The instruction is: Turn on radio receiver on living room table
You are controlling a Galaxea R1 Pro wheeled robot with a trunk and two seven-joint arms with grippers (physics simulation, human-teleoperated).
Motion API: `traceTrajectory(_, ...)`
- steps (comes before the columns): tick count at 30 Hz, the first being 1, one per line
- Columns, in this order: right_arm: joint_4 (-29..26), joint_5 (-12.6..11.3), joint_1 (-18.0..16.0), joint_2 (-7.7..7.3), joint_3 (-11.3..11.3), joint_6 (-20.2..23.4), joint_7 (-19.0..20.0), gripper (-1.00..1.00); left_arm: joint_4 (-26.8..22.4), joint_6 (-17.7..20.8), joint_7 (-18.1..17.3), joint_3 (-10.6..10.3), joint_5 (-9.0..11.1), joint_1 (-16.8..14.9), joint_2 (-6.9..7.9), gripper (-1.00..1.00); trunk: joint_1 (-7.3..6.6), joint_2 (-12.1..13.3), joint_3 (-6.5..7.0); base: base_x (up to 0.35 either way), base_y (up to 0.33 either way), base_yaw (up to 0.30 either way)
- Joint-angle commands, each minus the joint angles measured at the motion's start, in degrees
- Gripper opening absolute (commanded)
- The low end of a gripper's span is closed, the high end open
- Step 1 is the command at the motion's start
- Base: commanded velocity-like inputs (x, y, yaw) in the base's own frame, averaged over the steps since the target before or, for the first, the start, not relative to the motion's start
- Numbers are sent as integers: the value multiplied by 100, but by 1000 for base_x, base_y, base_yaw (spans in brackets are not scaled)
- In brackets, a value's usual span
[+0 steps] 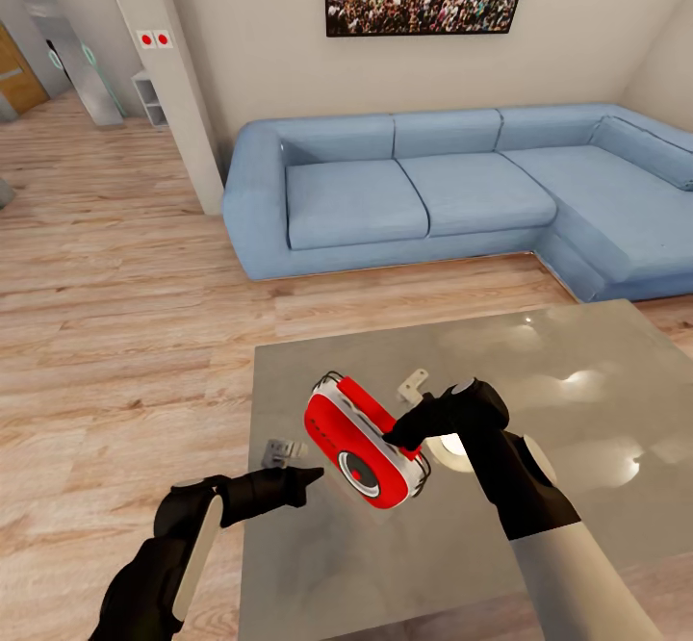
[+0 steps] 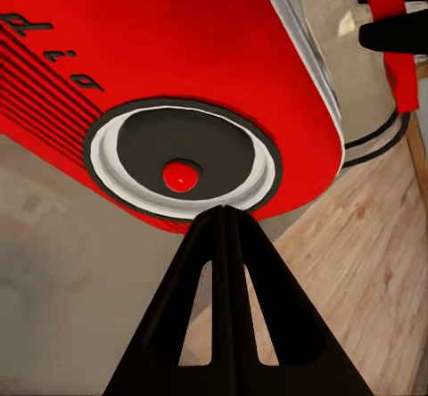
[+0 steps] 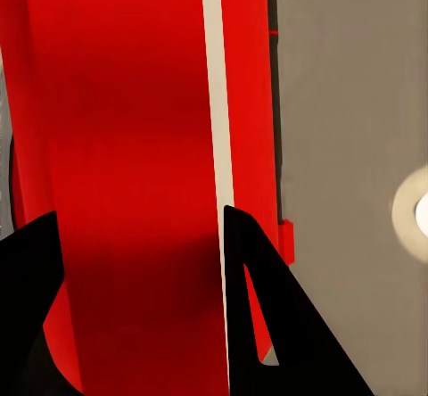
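Head view: R gripper (image 1: 402, 434) clamps radio receiver (image 1: 366, 442) tilted above table (image 1: 577, 371), lower centre | L gripper (image 2: 225, 220) closed, tip near dial (image 2: 181, 175) | step: pressing on | next: nudge L tip onto red button.

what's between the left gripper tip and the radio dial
Nothing. In the left wrist view the shut left gripper points at the radio dial's rim, with no object between; the right gripper grips the radio.

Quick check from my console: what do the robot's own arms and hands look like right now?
Both arms pair glossy black joint housings with off-white shell sections. The left hand tapers to slim black fingers; in the left wrist view its fingers are flat black wedges with triangular cut-outs. The right hand is equally black, with a bulky rounded wrist; its fingers are the same cut-out wedges. No cables or markings visible.
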Motion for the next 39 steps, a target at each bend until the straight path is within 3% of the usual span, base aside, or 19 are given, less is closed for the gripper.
traceTrajectory(1, 0, -27, -1, -1, 1, -4, 1, -100, 58, -6, 45, 0, 0, -18, 0, -100, 0, 0, 0, 0, 0, 0)
traceTrajectory(22, -7, -74, -1, 4, 1, -31, 13, -100, 480, -67, 133, 0, -17, -51, -55, -100, 0, 0, 0, 0, 0, 0)
traceTrajectory(28, -7, -74, -1, 5, 15, -31, 13, -100, 514, -289, 146, 0, -4, -56, -69, -100, 0, 0, 0, 0, 0, 0)
traceTrajectory(39, -7, -70, -1, 5, 18, -31, 14, -100, 605, -331, 150, 0, 14, -291, -70, -100, 0, 0, 0, 0, 0, 0)
